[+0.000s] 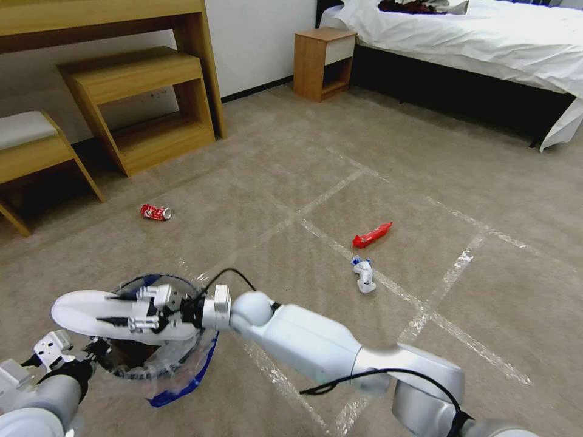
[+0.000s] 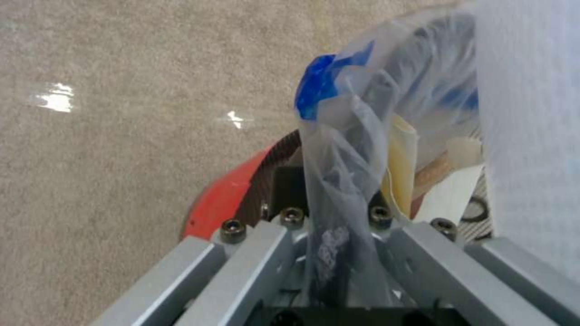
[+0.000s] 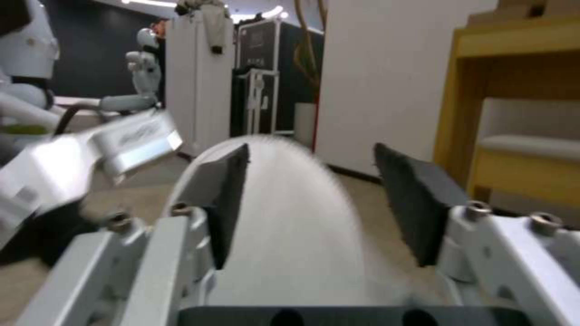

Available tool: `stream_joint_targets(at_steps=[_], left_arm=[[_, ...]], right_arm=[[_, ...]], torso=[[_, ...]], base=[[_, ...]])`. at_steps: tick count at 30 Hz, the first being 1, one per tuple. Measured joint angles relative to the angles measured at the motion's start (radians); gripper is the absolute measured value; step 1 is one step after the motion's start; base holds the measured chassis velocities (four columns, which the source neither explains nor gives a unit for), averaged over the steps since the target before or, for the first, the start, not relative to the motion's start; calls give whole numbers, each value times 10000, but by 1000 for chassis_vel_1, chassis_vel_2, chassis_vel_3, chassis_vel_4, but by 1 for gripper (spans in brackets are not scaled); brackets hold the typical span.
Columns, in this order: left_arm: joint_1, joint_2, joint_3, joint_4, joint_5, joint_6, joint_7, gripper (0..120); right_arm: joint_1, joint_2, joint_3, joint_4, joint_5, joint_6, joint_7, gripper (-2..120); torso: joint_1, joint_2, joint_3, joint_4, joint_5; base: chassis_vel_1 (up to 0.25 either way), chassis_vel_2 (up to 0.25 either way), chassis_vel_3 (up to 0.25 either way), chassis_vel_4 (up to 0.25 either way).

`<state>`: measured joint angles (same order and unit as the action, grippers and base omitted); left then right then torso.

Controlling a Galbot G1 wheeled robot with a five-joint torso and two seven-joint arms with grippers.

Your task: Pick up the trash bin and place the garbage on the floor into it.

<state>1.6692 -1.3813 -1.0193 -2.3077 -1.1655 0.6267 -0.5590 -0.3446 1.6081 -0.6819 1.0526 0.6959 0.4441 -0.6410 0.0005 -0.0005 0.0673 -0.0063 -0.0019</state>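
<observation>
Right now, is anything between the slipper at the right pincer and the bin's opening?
Nothing visible. The white slipper sits between the pads of the open right pincer, directly over the mouth of the trash bin, which the left pincer holds by its rim. The slipper overhangs the rim.

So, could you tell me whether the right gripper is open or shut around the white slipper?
Open. The right gripper has its dark pads spread apart, with the white slipper lying between them over the trash bin.

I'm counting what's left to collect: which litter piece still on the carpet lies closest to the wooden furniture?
The red can, lying on its side near the wooden bench; the red wrapper and white-blue crumpled piece lie mid-floor.
</observation>
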Motion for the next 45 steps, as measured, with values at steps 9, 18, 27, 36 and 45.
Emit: stream_joint_targets(at_steps=[9, 18, 27, 36, 45], left_arm=[[-23, 88, -9, 16, -70, 0, -36, 0], [-7, 160, -27, 39, -94, 0, -51, 0], [97, 305, -204, 35, -276, 9, -138, 0], [137, 627, -471, 19, 137, 51, -135, 0], [75, 796, -672, -65, -49, 34, -221, 0]], right_arm=[[492, 0, 498, -57, 75, -11, 62, 97], [548, 0, 715, -117, 106, -3, 72, 100], [1083, 1, 1268, 193, 254, 208, 113, 100], [1570, -56, 2176, 351, 274, 359, 620, 100], [1120, -1277, 3067, 561, -41, 393, 973, 100]], torso=[[0, 0, 0, 0, 0], [0, 0, 0, 0, 0], [0, 0, 0, 0, 0], [0, 0, 0, 4, 0], [0, 0, 0, -1, 2]], base=[[0, 0, 0, 0], [0, 0, 0, 0], [0, 0, 0, 0], [0, 0, 0, 0], [0, 0, 0, 0]])
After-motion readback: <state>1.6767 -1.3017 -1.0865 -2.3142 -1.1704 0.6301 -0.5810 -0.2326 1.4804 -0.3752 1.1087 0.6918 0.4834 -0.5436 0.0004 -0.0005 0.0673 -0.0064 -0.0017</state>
